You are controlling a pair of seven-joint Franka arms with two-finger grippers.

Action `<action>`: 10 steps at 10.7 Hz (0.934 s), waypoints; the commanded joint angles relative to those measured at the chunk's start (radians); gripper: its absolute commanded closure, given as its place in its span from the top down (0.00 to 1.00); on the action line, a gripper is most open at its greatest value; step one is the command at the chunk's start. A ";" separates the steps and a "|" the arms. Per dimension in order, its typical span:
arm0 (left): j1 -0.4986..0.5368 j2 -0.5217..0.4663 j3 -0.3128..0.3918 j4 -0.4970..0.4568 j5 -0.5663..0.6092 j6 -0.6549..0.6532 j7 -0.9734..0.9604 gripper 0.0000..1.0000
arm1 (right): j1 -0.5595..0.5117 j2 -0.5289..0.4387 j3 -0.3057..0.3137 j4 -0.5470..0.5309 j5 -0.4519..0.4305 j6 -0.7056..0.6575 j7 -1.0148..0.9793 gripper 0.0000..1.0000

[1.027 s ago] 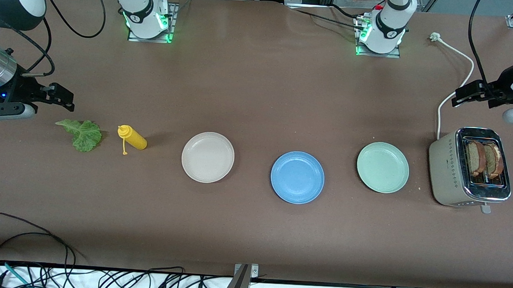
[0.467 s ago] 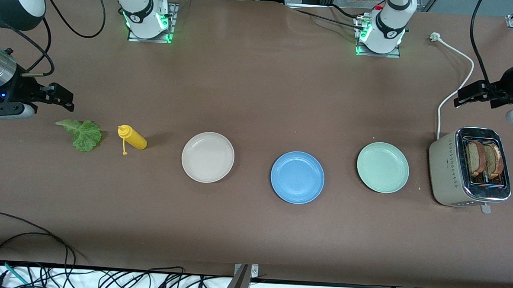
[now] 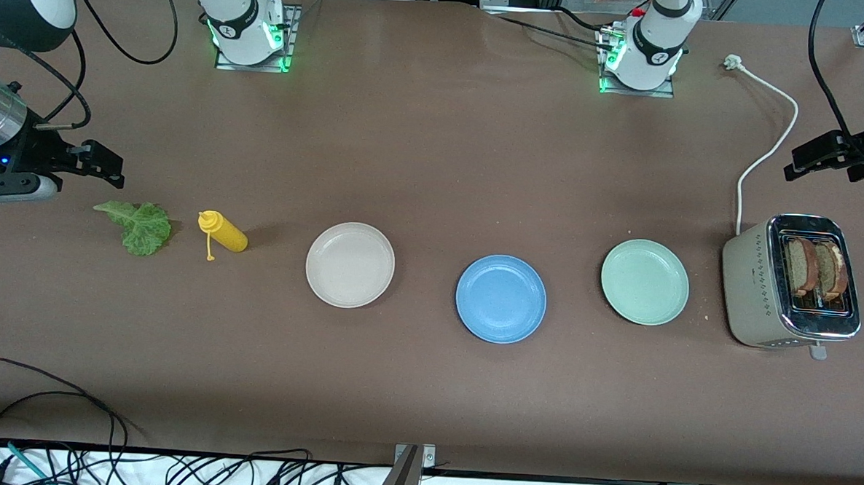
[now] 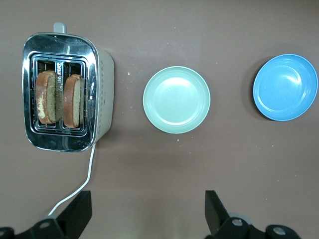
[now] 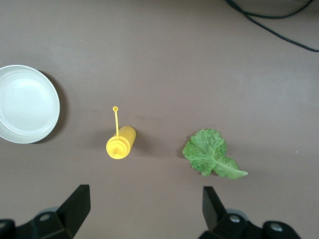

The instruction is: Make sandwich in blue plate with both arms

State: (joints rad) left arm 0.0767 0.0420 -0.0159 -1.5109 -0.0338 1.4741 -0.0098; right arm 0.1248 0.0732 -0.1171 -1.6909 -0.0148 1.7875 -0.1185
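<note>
Left tool [image 3: 815,154]: in the air over bare bench [image 3: 425,388] at the left arm's end, above the white power cord [image 3: 765,151] and short of the toaster [image 3: 791,284]. Its fingers [image 4: 79,213] stand wide apart and hold nothing.

Right tool [image 3: 103,164]: in the air at the right arm's end of the bench, over the surface just beside the lettuce leaf [image 3: 139,225]. Its fingers [image 5: 77,204] are spread wide, also empty.

Toaster: upright near the left arm's end, cord running from it toward the robot bases. Two brown bread slices [image 3: 816,268] stand on edge in its slots, side by side, crusts showing above the slots.

Plates: three in a row along the middle of the bench, well apart from one another. The mint-green plate [image 3: 645,282] is next to the toaster. The blue plate [image 3: 501,299] sits in the centre, slightly nearer the front camera than its neighbours, with nothing on it. The beige-white plate [image 3: 350,264] follows toward the right arm's end.

Yellow squeeze bottle [image 3: 222,233]: standing upright between the beige-white plate and the lettuce leaf, cap hanging off on its strap.

Lettuce leaf: flat on the bench, apart from the bottle.
</note>
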 commanded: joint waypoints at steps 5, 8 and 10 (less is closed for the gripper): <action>0.005 -0.007 -0.002 0.014 0.057 -0.017 -0.004 1.00 | -0.005 0.017 0.002 0.023 0.001 -0.026 0.008 1.00; 0.005 -0.007 -0.002 0.012 0.057 -0.017 -0.002 1.00 | -0.007 0.023 0.002 0.025 0.001 -0.028 0.007 1.00; 0.005 -0.007 -0.002 0.012 0.057 -0.017 -0.002 1.00 | -0.007 0.027 0.002 0.025 0.001 -0.025 0.008 1.00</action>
State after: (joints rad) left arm 0.0789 0.0420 -0.0145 -1.5092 -0.0001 1.4725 -0.0098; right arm 0.1236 0.0865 -0.1175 -1.6908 -0.0148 1.7800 -0.1185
